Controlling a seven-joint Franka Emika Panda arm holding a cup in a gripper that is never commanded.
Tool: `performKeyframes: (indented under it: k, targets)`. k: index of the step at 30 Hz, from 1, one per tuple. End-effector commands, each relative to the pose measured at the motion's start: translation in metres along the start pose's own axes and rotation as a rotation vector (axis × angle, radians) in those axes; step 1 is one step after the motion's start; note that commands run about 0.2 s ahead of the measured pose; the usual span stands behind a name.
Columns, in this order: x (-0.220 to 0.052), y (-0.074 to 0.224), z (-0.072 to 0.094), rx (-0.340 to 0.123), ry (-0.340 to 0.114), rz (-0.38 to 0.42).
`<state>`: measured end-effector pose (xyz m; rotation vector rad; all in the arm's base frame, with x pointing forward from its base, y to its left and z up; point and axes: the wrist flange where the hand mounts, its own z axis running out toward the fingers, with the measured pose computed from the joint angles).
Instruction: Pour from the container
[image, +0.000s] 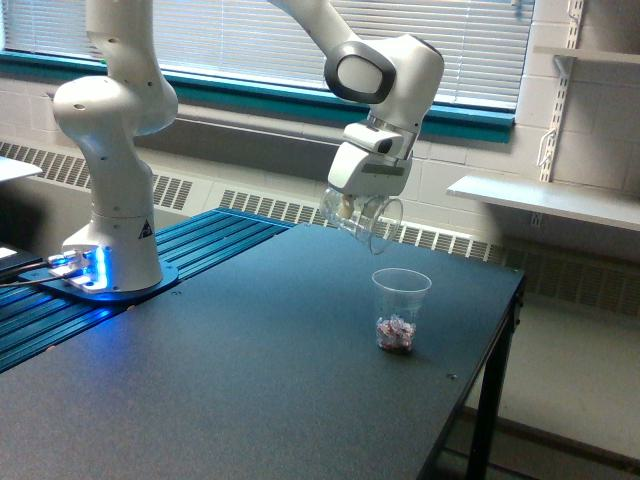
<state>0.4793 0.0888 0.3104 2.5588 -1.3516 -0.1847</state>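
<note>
My gripper (362, 208) hangs under the white arm and is shut on the container (362, 220), a small clear glass jar with a rounded body. The jar is tilted, its mouth pointing down toward the exterior view's right, and it looks empty. It hovers above and slightly to the left of a clear plastic cup (400, 309) that stands upright on the dark table (230, 380). A small heap of pinkish pieces lies in the bottom of that cup. The fingertips are mostly hidden behind the glass.
The arm's white base (110, 250) with blue lights stands on a ribbed blue platform (200, 240) at the exterior view's left. The table's right edge (490, 360) drops off just past the cup. A wall shelf (545, 200) sits behind at the right.
</note>
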Motion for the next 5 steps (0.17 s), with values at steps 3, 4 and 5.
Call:
performKeyframes:
  k: [3, 4, 5]
  targets:
    - [0.0079, -0.0012, -0.0011, 0.022, 0.043, 0.004]
    - [0.0079, -0.0009, -0.0017, 0.024, 0.042, 0.003]
    - [0.0077, -0.0006, -0.0019, 0.024, 0.042, 0.003]
